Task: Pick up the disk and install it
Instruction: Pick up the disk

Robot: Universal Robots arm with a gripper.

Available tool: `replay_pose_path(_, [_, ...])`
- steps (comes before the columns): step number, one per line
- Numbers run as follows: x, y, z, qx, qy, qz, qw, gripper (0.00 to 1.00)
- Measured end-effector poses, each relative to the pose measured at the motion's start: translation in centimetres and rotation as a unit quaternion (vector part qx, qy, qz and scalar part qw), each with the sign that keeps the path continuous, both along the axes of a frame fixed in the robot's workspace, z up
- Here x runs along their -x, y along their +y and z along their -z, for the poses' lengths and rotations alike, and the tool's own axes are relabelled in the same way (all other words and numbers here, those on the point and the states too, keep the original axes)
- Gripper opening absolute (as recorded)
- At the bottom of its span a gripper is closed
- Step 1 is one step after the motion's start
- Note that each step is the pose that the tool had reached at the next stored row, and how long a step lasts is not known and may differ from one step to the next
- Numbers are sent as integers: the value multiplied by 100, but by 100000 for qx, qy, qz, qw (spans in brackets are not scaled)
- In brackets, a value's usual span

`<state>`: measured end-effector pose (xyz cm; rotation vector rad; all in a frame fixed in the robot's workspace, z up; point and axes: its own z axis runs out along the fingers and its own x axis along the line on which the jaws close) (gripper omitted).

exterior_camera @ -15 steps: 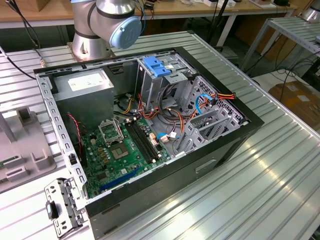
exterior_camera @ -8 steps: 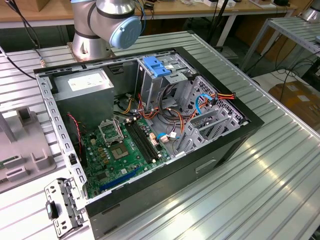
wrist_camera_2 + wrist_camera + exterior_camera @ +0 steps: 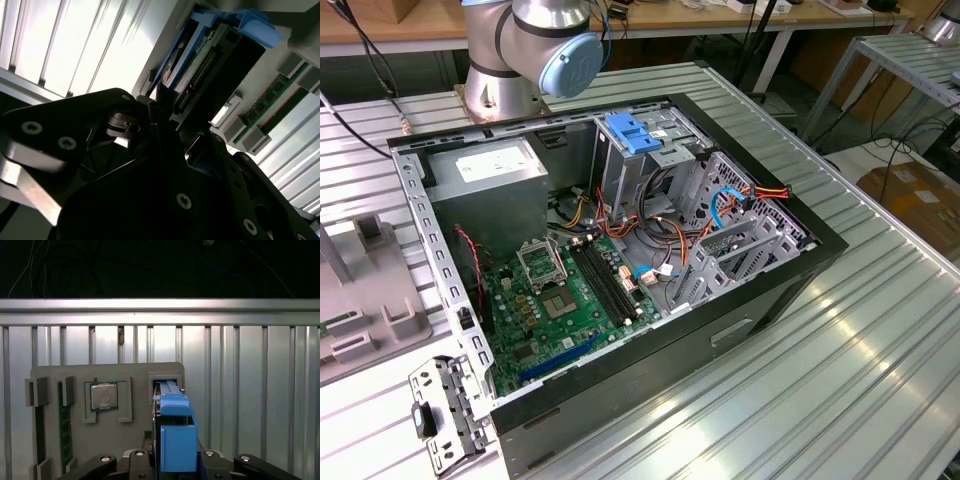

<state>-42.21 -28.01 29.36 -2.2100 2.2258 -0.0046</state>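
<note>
Ribbed metal table [image 3: 250, 390]; grey tray [image 3: 135, 440] holds chip [image 3: 103, 396], memory stick [image 3: 65, 427]; claw [image 3: 176, 454] clamps disk [image 3: 176, 420] at slot [image 3: 165, 378].

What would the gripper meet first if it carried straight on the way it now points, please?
Most likely the disk, standing on edge in a slot of the grey holder, directly ahead of the gripper in the first wrist view. Whether they already touch is unclear.

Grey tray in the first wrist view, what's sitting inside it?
A processor chip in a square pocket, a green memory stick in a slot, and the disk standing on edge. The gripper hides part of the disk.
</note>
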Motion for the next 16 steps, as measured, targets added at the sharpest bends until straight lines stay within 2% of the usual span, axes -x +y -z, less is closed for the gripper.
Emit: replay_pose_path(16, [0,0,-69,-4,-4,1,100000,36])
